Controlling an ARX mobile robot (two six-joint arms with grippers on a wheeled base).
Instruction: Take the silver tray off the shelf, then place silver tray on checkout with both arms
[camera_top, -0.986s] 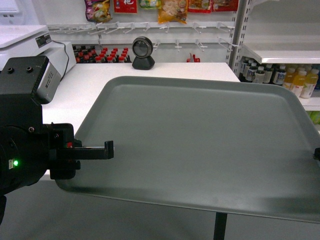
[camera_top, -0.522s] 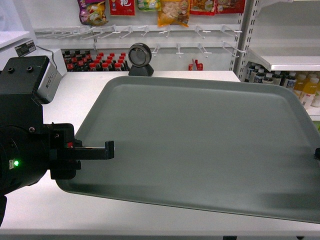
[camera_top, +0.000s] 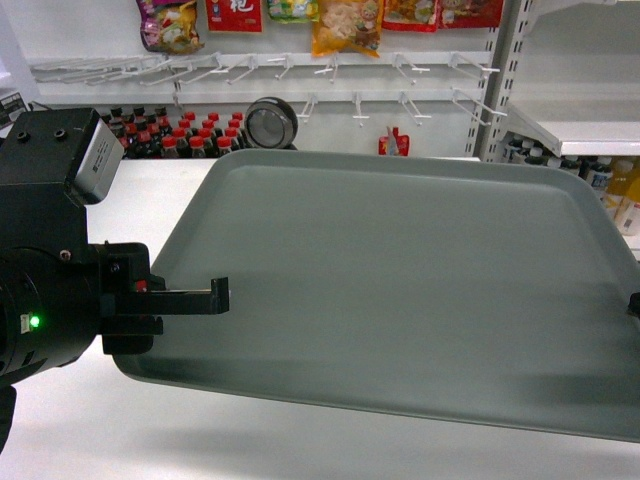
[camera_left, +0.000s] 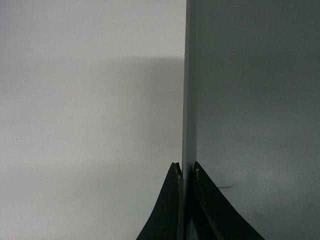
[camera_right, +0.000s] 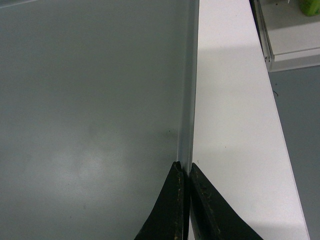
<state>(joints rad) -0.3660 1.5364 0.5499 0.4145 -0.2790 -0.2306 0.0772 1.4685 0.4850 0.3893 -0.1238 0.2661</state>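
Now both grippers (camera_left: 185, 172) (camera_right: 186, 170) pinch the silver tray's (camera_top: 400, 280) rims.

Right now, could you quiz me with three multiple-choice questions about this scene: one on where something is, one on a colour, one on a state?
1. Where is the tray?
A. on a shelf board
B. over the white counter, held by its two short edges
C. on the floor

2. What colour is the tray?
A. bright red
B. dull grey-green
C. yellow

3. How does the left gripper stand?
A. wide open, away from the tray
B. holding a bottle
C. shut on the tray's rim

Answers:
1. B: the head view shows the tray above the counter, casting a shadow on it, with the right gripper on the opposite edge.
2. B: all views show a matte grey-green surface.
3. C: the left wrist view shows both fingers pinching the rim.
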